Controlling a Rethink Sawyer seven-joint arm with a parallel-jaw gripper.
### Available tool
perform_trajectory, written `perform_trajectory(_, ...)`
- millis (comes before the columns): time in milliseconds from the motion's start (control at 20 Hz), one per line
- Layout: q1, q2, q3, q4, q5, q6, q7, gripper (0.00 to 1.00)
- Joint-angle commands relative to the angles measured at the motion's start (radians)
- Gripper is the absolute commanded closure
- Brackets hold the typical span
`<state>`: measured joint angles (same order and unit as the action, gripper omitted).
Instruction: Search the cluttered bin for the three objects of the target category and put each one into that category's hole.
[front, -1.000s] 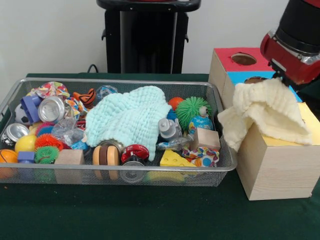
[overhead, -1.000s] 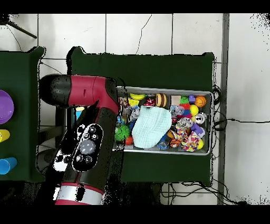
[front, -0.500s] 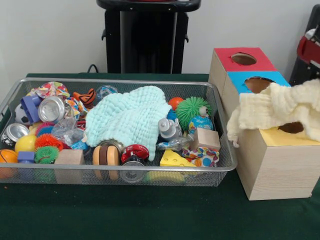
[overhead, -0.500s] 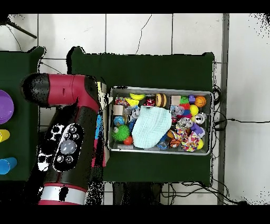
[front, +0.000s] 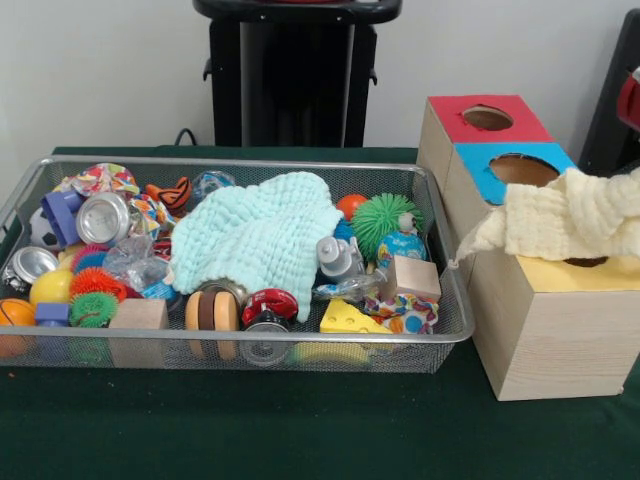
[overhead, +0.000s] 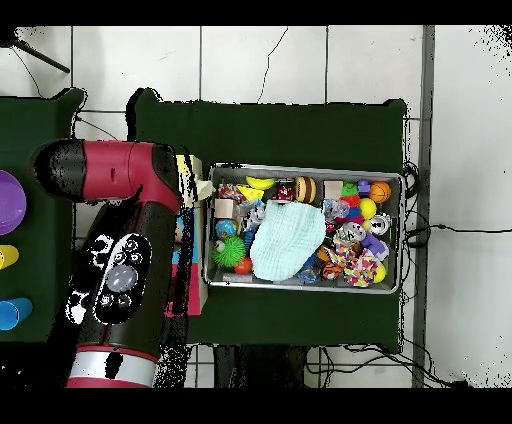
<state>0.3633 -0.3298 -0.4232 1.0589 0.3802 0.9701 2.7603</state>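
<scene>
Cream cloth (front: 570, 215) over box edge (front: 480, 262)

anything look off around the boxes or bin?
Yes: the cream cloth lies draped across the yellow box top, one corner hanging over the edge toward the wire bin, not down in the hole. Bin contents look jumbled but contained.

We see a plain white wall (front: 100, 70) behind the dark green table (front: 300, 430); the floor (overhead: 300, 60) is pale tile.
</scene>
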Motion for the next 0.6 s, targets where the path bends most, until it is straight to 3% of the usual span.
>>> perform_trajectory(50,-0.039,0.041,0.038,0.121,-0.022,-0.101,0.155,1.0)
perform_trajectory(600,-0.037,0.06,0.023,0.141,-0.036,-0.171,0.152,1.0)
